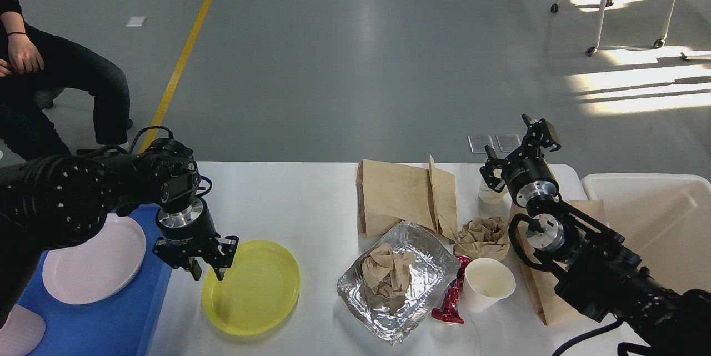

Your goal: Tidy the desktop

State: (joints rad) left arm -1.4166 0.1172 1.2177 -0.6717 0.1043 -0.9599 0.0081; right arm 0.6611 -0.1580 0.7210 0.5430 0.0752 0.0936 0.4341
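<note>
The white desktop (289, 200) spans the view. A yellow plate (258, 289) lies on it at front left. My left gripper (206, 271) is open, pointing down, its fingers over the plate's left rim. A foil tray (427, 272) holding crumpled brown paper (387, 270) sits at centre. Near it are a white paper cup (489, 285), a red wrapper (451, 301), a crumpled paper ball (484, 237) and flat brown bags (400, 195). My right gripper (519, 148) is open and empty, raised above the far right edge.
A blue tray (105, 322) with a white plate (91, 267) lies at the left. A cream bin (655, 222) stands at the right. A small white cup (490, 195) stands beside my right wrist. A seated person (55, 84) is at far left.
</note>
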